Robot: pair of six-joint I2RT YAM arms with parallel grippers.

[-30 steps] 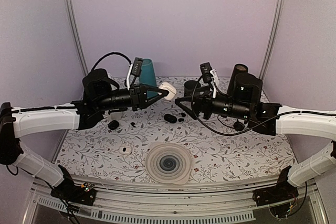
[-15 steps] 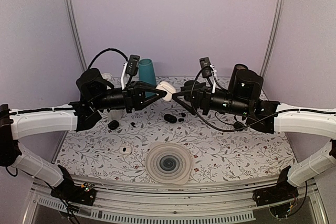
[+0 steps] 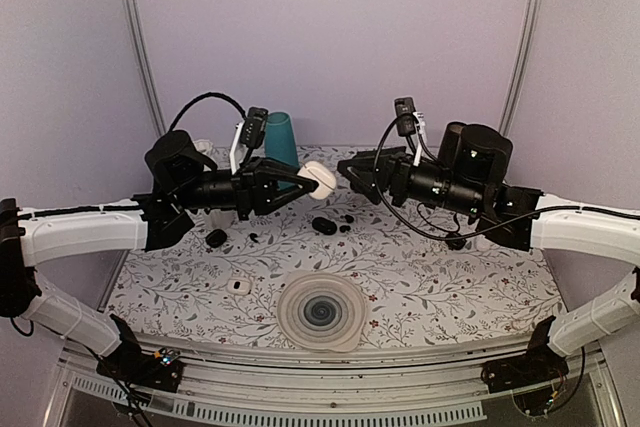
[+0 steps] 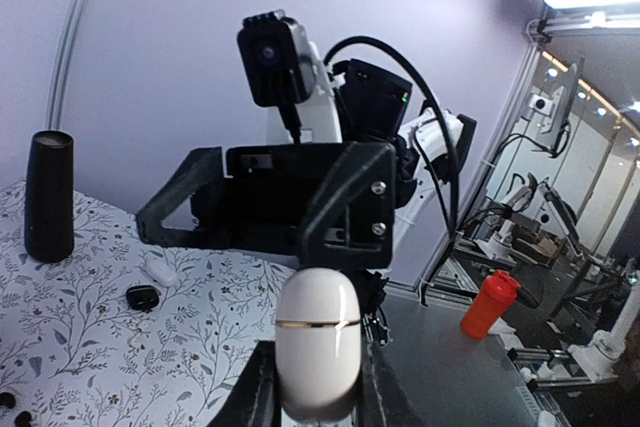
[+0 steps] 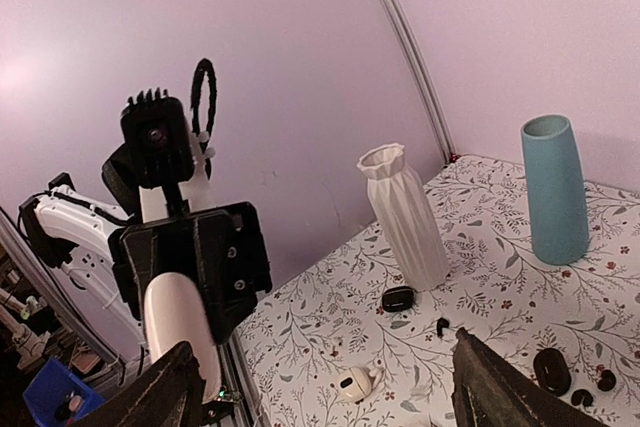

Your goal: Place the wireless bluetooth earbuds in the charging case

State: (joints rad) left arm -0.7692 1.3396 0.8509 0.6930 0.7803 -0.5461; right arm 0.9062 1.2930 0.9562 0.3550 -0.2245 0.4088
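Drawn back a little, the right gripper point(image 3: 349, 172) hangs spread, now apart from the closed white charging case point(image 3: 319, 179) that the left gripper point(image 3: 303, 180) pinches aloft.

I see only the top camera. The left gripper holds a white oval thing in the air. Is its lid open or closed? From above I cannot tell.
Observer: Closed. In the left wrist view the white case, held by the left gripper, shows one thin seam line with no gap.
Operator: And the right gripper, does it carry anything?
Observer: No. In the right wrist view the right gripper has its fingers wide apart, with nothing between them.
Operator: Something white is half hidden behind the left arm. What is it?
Observer: A white fluted vase, standing upright.
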